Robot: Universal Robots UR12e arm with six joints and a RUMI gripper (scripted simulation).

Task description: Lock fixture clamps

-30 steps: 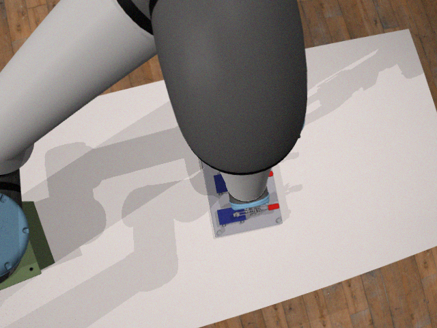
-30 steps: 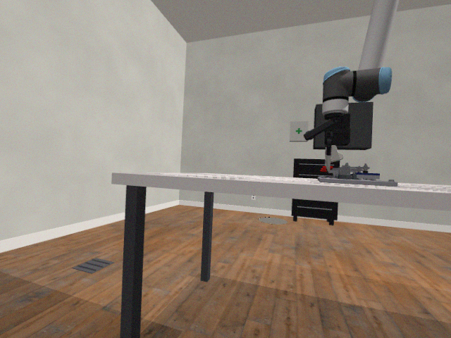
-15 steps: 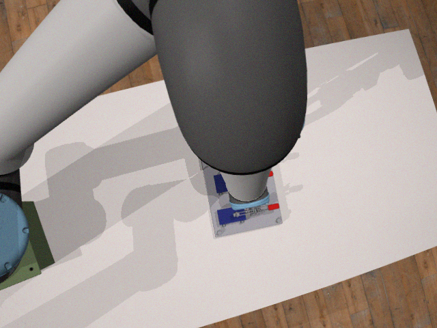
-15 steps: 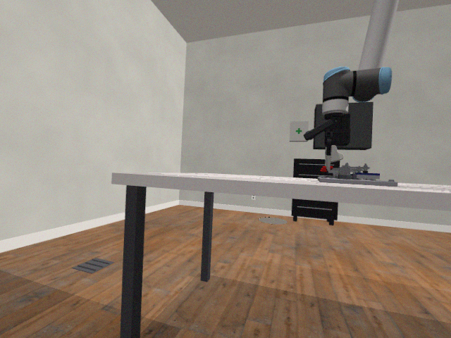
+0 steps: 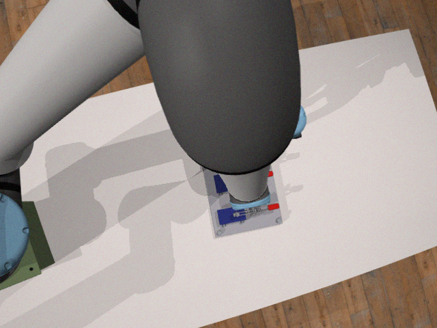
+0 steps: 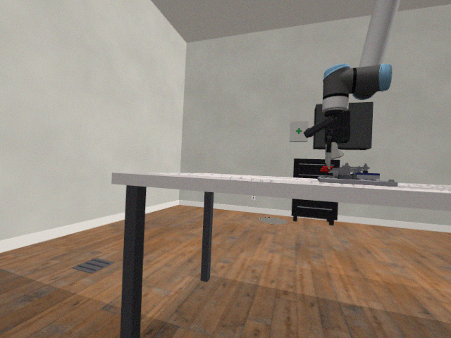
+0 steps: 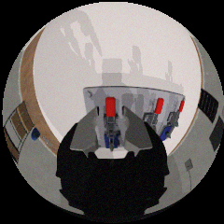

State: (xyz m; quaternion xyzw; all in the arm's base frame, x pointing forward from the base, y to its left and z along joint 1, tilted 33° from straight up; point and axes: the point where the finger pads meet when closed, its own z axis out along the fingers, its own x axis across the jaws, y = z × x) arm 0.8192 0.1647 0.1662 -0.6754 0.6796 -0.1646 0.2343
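The grey fixture plate lies on the white table and carries three toggle clamps with red handles and blue parts. In the top view the near clamp lies flat, with its red handle pointing right. A second red handle shows further back, and the arm hides the rest. In the wrist view the three red handles stand in a row. My gripper is partly open and straddles the leftmost clamp just behind its handle, holding nothing. From the side the gripper's fingertips sit right at that handle.
The arm's green base stands at the table's left edge. A black cabinet and a monitor are behind the table. The big arm link blocks much of the overhead view.
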